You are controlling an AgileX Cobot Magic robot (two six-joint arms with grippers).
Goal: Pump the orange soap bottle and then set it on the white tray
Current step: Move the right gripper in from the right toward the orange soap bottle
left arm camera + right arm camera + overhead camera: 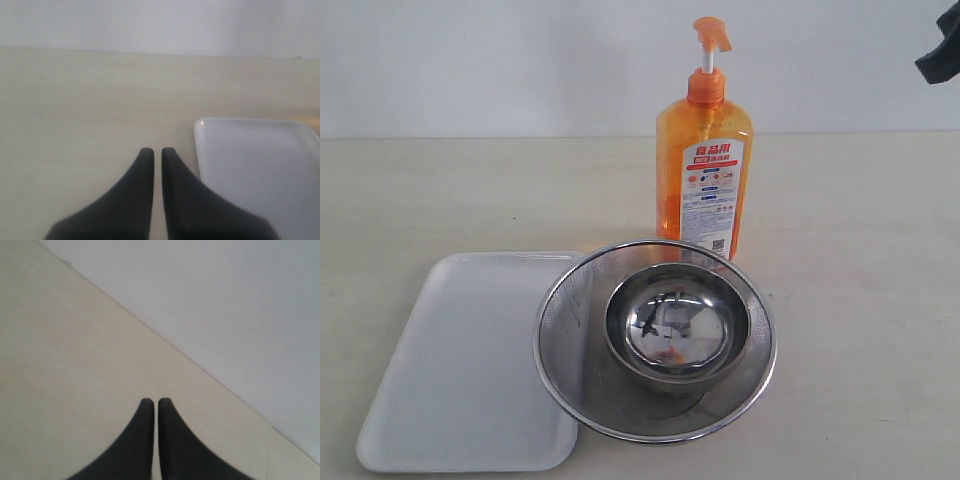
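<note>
The left gripper point(157, 150) is held well above the table point(75, 110). Its two dark fingers point(132, 200) are brought together so that only a thin slit is left between them, and nothing is gripped. The white tray point(260, 170) is seen just beside the fingertips, with one rounded corner nearest to them; whether a finger reaches over its rim cannot be told.

The right gripper point(152, 401) is likewise drawn closed, with nothing caught between its fingers. It is pointed across bare table toward the wall point(240, 305), and the line where table and wall meet is seen aslant. In the exterior view only a dark part of the right arm point(942, 50) is shown, raised at the upper right edge.

The orange soap bottle point(704, 170) is stood upright on the table with its pump head uppermost, well apart from that arm and directly behind a steel strainer point(548, 330). A steel bowl point(620, 305) is set inside the strainer. The tray is laid flat to the strainer's left, its right edge overlapped by the strainer's rim
</note>
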